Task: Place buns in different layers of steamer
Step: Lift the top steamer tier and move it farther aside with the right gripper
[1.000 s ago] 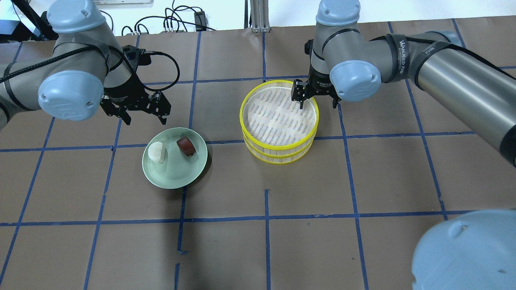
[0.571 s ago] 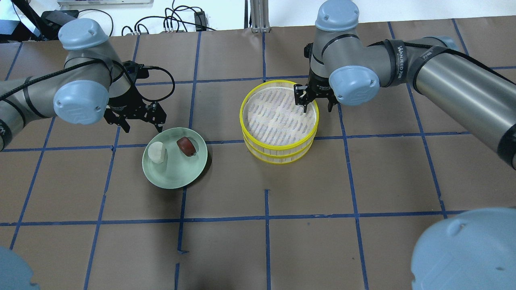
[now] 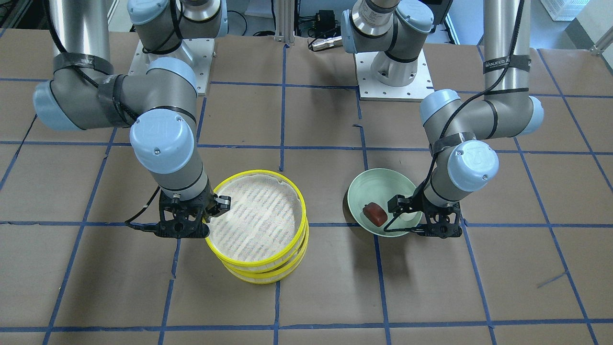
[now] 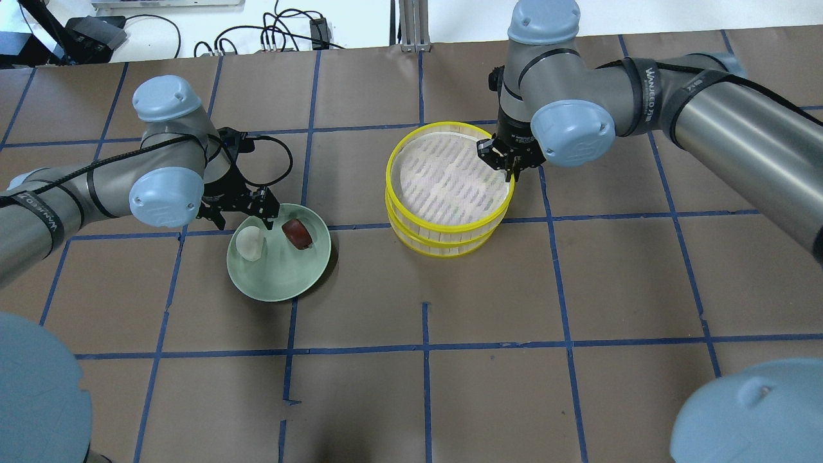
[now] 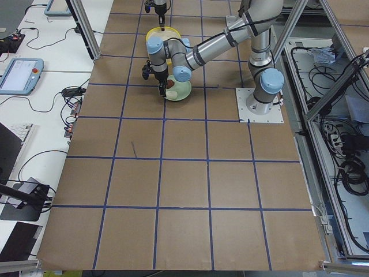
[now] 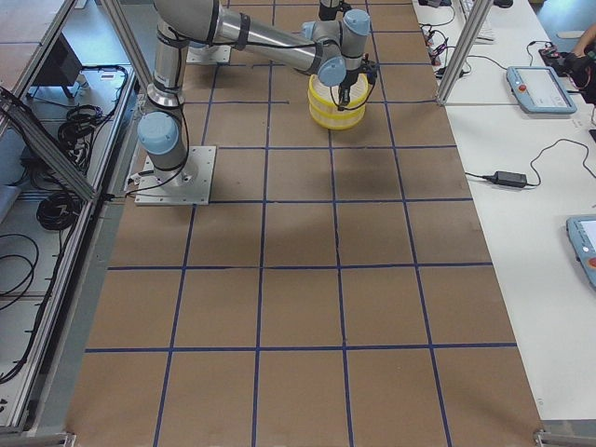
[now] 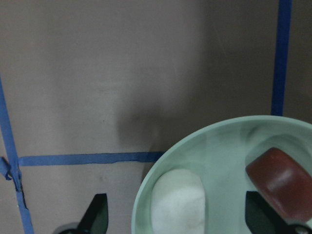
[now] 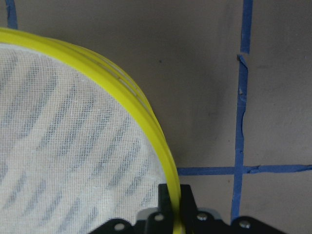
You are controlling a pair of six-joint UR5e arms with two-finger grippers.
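Two steamer layers are stacked at mid-table. My right gripper (image 4: 505,162) is shut on the yellow rim of the top layer (image 4: 443,183), which sits a little askew over the lower layer (image 4: 443,245). The right wrist view shows the fingers (image 8: 171,197) pinching that rim (image 8: 122,92). The white bun (image 4: 249,244) and the dark reddish-brown bun (image 4: 297,233) lie on the pale green plate (image 4: 283,286). My left gripper (image 4: 243,217) is open, low over the plate's far edge. In the left wrist view its fingertips (image 7: 96,214) straddle the white bun (image 7: 178,202), with the dark bun (image 7: 280,183) beside it.
The table is brown paper with a grid of blue tape lines (image 4: 424,350). The plate and steamer stand about one grid square apart. Cables and a post (image 4: 411,26) lie beyond the far edge. Both arm bases (image 3: 392,72) stand at the robot's side.
My left gripper has come down and toward the plate, now above the white bun. My right gripper has shut on the top layer's rim, and that layer has shifted slightly off the lower one.
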